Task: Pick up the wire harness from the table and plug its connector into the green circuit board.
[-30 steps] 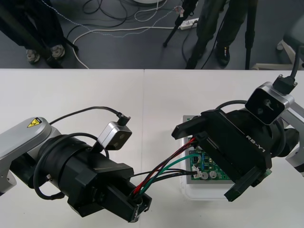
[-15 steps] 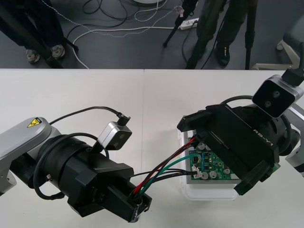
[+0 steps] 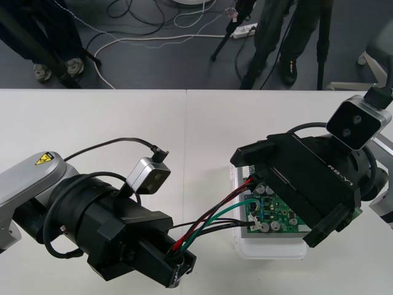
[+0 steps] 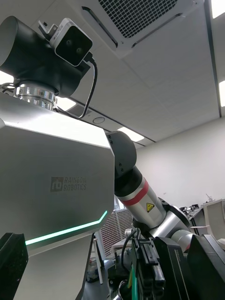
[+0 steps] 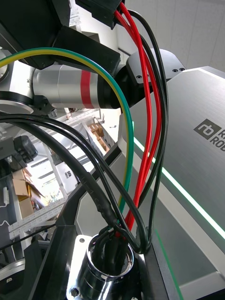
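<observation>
We see the left gripper (image 3: 178, 263), at eight o'clock from the green board (image 3: 279, 218), clamped on the harness socket (image 5: 105, 269). Its wires (image 3: 212, 224) run toward two o'clock to the board's edge. The right gripper (image 3: 272, 201) hangs above the board, fingers (image 3: 249, 155) wide apart, hiding the plug; whether it is seated we cannot tell.

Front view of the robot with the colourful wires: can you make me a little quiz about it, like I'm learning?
1. True or false: the left gripper is shut on the harness's round metal socket.
2. Which colour is missing from the wires? A red, B green, C blue.
3. Fill the gap: the right gripper hangs above the green circuit ____.
Key: 1 true; 2 C; 3 board.
</observation>
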